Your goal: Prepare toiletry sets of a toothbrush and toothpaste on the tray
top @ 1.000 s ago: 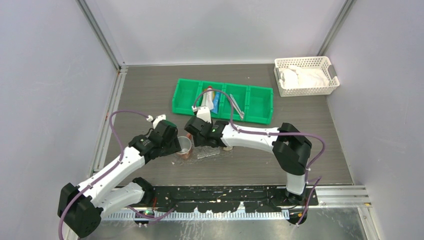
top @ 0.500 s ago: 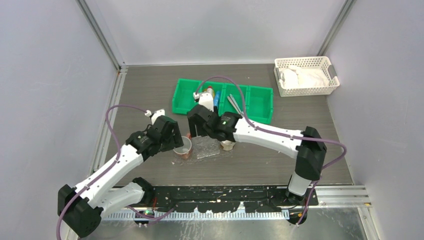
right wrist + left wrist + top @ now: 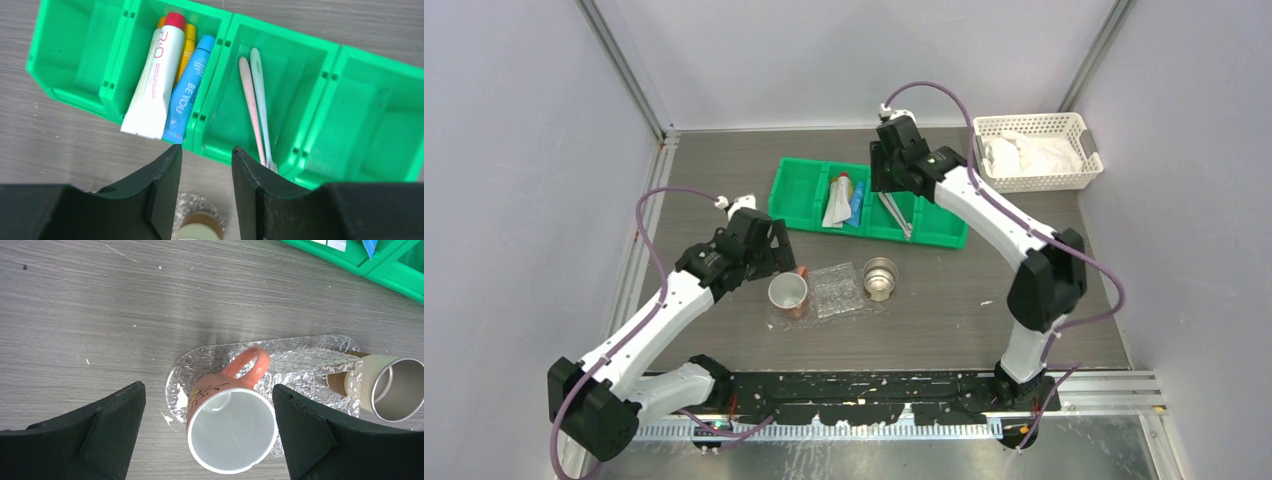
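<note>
Nearest, the left gripper hangs wide open with nothing in it, its fingers either side of the salmon-orange ceramic mug with a white inside. The mug stands upright on the left end of the small see-through crinkly plastic tray. A shiny steel cup touches the tray's right end; whether it stands on the tray or just beside it I cannot tell. No brush or tube is on the tray yet.

Farther back lies the green four-compartment plastic bin. Its second compartment holds the white toothpaste tube with a red cap, the yellow-orange tube and the blue tube. The third holds the pale pink toothbrush and the grey-silver toothbrush, lying side by side and touching.

The right gripper hovers over the bin's near wall, roughly in line with the divider between those two compartments, its jaws partly apart and empty. The step seems to be a pick from the bin. To do it well:
- settle on one compartment before descending, since the divider sits under the jaws
- for a brush, set the jaws across the handle and catch only one
- keep clear of the green walls

Farthest is the white lattice basket
</note>
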`<state>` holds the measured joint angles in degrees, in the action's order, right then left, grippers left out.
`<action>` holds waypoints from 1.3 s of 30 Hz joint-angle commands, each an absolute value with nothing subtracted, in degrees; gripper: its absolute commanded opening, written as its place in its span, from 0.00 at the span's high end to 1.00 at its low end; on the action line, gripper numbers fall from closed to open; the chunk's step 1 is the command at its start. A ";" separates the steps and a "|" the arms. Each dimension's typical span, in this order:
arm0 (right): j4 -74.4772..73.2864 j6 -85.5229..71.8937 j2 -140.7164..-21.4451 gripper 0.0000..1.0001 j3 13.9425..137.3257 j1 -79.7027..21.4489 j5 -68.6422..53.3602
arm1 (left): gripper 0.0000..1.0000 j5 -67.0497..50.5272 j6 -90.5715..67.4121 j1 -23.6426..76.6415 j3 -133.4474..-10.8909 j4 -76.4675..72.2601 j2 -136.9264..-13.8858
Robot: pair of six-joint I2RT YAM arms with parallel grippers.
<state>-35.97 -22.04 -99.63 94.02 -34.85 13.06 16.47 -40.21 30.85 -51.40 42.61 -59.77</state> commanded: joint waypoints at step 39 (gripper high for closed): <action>-41.01 -13.09 -123.73 0.63 102.57 -26.77 3.28 | 0.08 10.63 -38.14 28.65 -49.18 29.36 -65.31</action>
<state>-39.16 -12.64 -122.72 101.36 -26.59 2.50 11.05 -37.47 28.86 -49.56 32.27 -65.43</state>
